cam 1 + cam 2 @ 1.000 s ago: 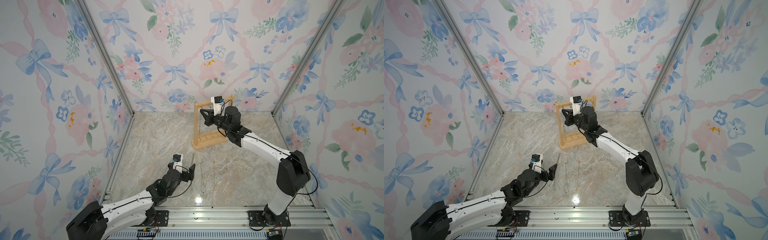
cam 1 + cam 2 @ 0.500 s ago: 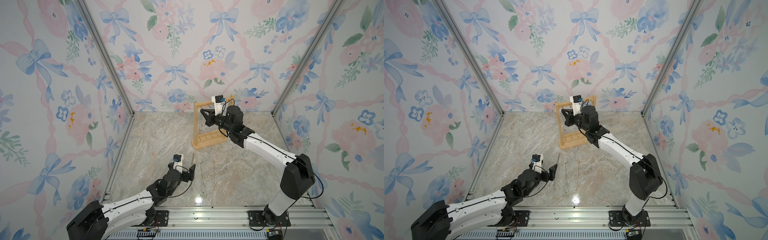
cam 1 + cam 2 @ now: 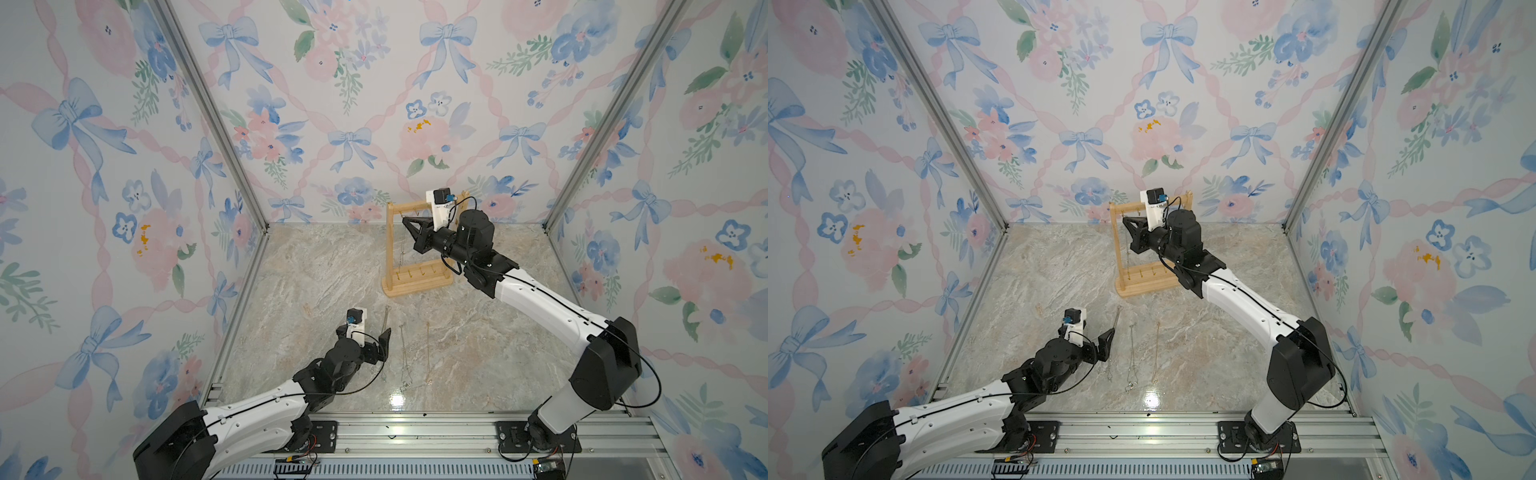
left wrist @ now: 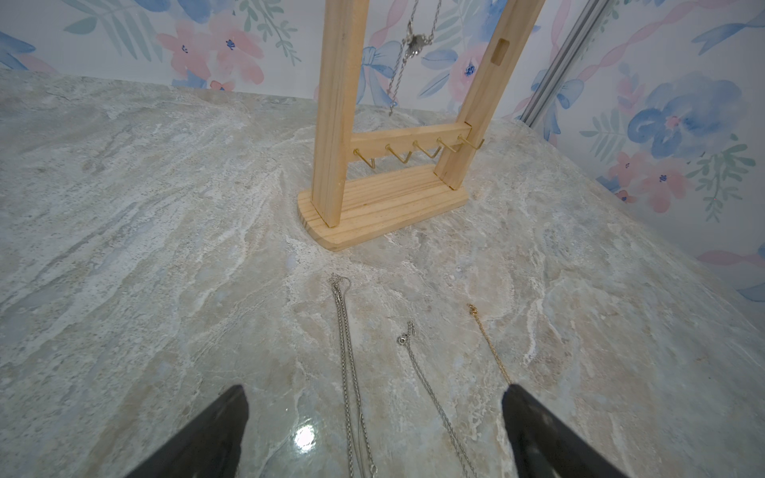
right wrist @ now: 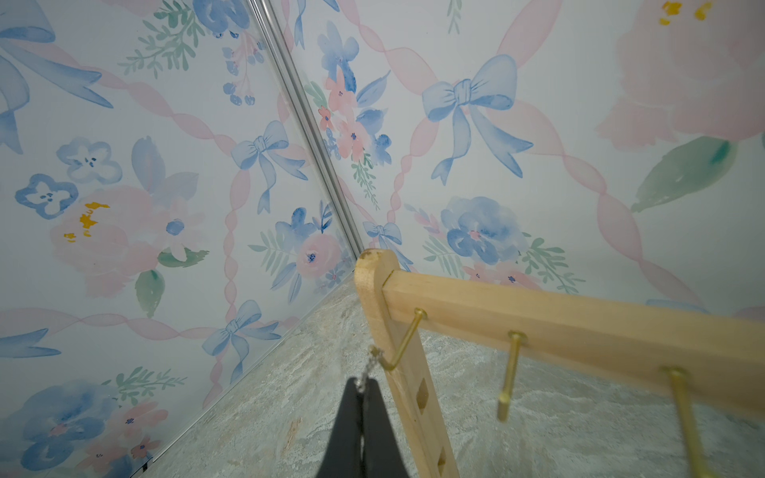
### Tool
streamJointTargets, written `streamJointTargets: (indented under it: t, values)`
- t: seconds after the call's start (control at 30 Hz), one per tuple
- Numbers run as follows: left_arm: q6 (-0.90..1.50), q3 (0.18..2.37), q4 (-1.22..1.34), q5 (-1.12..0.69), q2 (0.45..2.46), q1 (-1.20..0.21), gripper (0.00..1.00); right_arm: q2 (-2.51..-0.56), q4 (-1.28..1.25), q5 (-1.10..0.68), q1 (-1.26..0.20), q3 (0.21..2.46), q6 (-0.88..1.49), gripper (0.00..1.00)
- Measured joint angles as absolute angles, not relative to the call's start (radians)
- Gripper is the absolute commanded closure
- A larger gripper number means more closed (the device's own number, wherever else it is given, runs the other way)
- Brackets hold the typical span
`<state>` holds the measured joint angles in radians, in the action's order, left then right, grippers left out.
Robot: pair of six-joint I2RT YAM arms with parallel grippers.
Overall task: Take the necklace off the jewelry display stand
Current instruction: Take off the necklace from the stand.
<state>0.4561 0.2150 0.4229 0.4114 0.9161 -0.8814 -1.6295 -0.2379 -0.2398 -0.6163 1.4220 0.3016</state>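
With your right gripper [image 5: 363,385] pinched shut on the thin silver chain necklace [image 5: 366,369] just below the end gold hook [image 5: 403,342] of the light wooden frame stand [image 5: 559,327], lift the loop up and off the tip; your left gripper [image 4: 374,389] hangs wide open, empty.

Silver necklace [image 4: 415,41] hangs on upright wooden stand [image 4: 331,124]

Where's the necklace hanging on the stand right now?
In the right wrist view, the necklace hangs at the tip of the leftmost top hook of the jewelry display stand, its chain pinched in the shut right gripper.
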Motion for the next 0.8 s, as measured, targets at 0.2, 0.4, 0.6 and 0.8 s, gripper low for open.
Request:
streamJointTargets:
  t: [0.2, 0.4, 0.6, 0.8]
  values:
    - [0.456, 0.215, 0.422, 0.411, 0.926, -0.881, 0.02, -1.628, -0.197, -0.244, -0.617, 1.433, 0.298, 1.00]
    - [0.456, 0.215, 0.423, 0.411, 0.927, -0.881, 0.02, -1.628, -0.167, -0.249, -0.623, 1.491, 0.298, 1.00]
    - [0.456, 0.215, 0.423, 0.411, 0.927, -0.881, 0.02, -1.628, -0.162, -0.258, -0.632, 1.525, 0.294, 1.00]
    - [0.456, 0.215, 0.423, 0.412, 0.927, -0.881, 0.02, -1.627, -0.140, -0.258, -0.632, 1.527, 0.287, 1.00]
